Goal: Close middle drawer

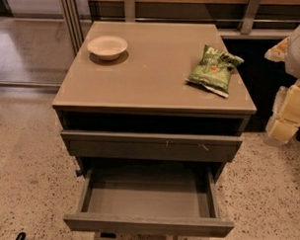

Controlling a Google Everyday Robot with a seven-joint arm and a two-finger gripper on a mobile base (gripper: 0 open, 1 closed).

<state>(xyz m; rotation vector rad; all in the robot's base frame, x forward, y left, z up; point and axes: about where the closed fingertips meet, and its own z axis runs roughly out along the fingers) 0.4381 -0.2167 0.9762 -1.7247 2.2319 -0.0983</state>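
The middle drawer [149, 223] of the grey-brown cabinet [157, 63] stands pulled far out toward me. Its smooth grey inside [147, 196] is empty and its plain front panel is near the bottom of the camera view. Above it, the upper drawer front [151, 146] with light scratches and an orange fleck sticks out a little. My gripper [288, 109] shows as pale cream and white parts at the right edge. It is held beside the cabinet's right side well above top height, apart from the drawers and touching nothing.
A white bowl [107, 46] sits at the back left of the cabinet top. A green snack bag [214, 70] lies at the right. Speckled floor [25, 162] surrounds the cabinet. A railing and glass wall [34, 39] stand behind it. A small dark object [20, 236] lies at the bottom left.
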